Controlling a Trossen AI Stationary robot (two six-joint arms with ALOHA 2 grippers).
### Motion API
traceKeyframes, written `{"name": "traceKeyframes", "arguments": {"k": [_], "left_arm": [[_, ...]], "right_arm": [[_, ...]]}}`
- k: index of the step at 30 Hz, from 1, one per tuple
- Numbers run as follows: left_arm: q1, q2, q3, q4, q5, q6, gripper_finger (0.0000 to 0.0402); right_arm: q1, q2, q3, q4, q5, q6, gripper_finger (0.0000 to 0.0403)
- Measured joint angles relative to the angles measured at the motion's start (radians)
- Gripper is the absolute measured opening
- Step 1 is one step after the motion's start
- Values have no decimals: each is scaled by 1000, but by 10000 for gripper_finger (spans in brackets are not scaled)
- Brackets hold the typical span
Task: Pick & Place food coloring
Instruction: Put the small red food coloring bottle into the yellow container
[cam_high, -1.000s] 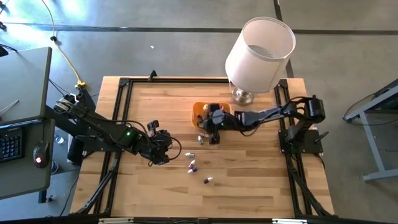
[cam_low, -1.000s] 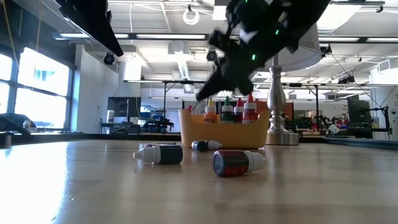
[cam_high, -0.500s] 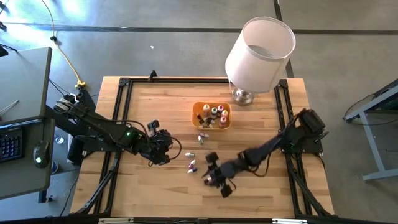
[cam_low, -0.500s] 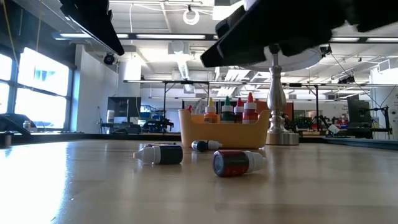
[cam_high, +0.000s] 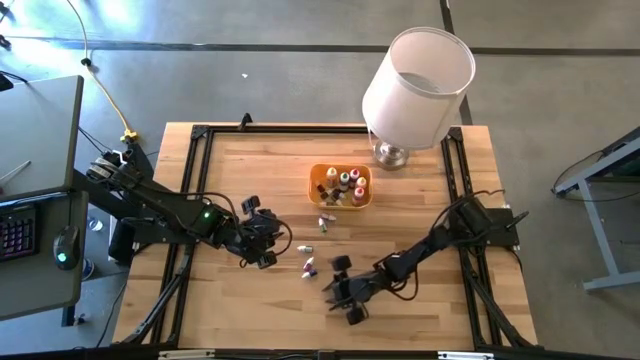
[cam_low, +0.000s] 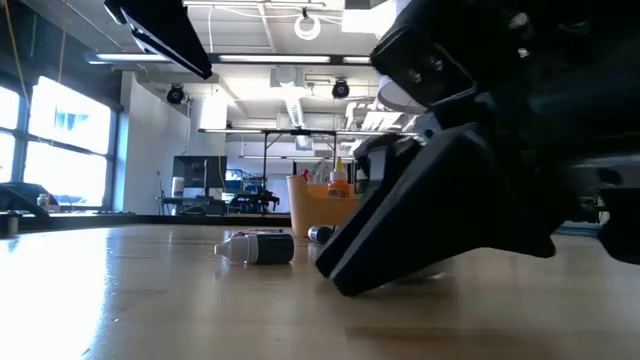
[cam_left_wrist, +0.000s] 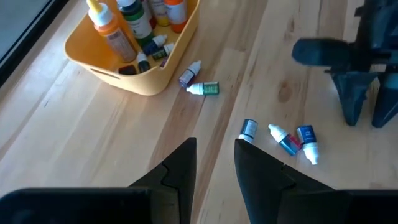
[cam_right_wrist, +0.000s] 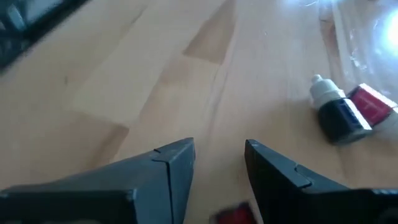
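Several tiny food coloring bottles lie on their sides on the wooden table: two (cam_high: 324, 222) just near of the orange tray (cam_high: 341, 186), one (cam_high: 305, 246) and a pair (cam_high: 309, 266) farther toward the near edge. More bottles stand upright in the tray (cam_left_wrist: 134, 59). My right gripper (cam_high: 343, 290) is open and low over the table, its fingers on either side of a red bottle (cam_right_wrist: 233, 214) that barely shows in the right wrist view. A dark white-capped bottle (cam_right_wrist: 336, 113) and a red one (cam_right_wrist: 373, 102) lie beyond it. My left gripper (cam_high: 262, 238) hovers open to the left of the loose bottles.
A lamp with a white shade (cam_high: 418, 75) stands on its metal base (cam_high: 390, 155) at the far right, just beyond the tray. A black frame (cam_high: 200, 135) runs around the table. Bare wood lies toward the near edge and the left side.
My right gripper has swung away from the orange tray toward the table's near edge, then come down low around the loose red bottle there, which it now hides in the low view. The bottles on the table have stayed where they were.
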Motion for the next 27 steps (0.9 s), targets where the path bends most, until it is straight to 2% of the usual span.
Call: {"name": "traceKeyframes", "arguments": {"k": [7, 12, 15, 18, 21, 24, 27], "left_arm": [[0, 0, 0, 5, 0, 2, 105], [0, 0, 0, 5, -3, 8, 105], [0, 0, 0, 5, -3, 11, 105], [0, 0, 0, 4, -3, 13, 105], [0, 0, 0, 4, -3, 13, 105], [0, 0, 0, 4, -3, 13, 105], [0, 0, 0, 5, -2, 13, 105]], "right_arm": [[-14, 62, 4, 25, -5, -6, 139], [-23, 71, -1, 87, -9, -99, 139], [-27, 56, -5, 162, -13, -225, 139], [-27, -17, -7, 76, 13, -342, 139], [-33, -127, -9, -55, 36, -371, 139], [-33, -247, -5, -166, 31, -305, 139], [-31, -314, -5, -289, 15, -136, 139]]}}
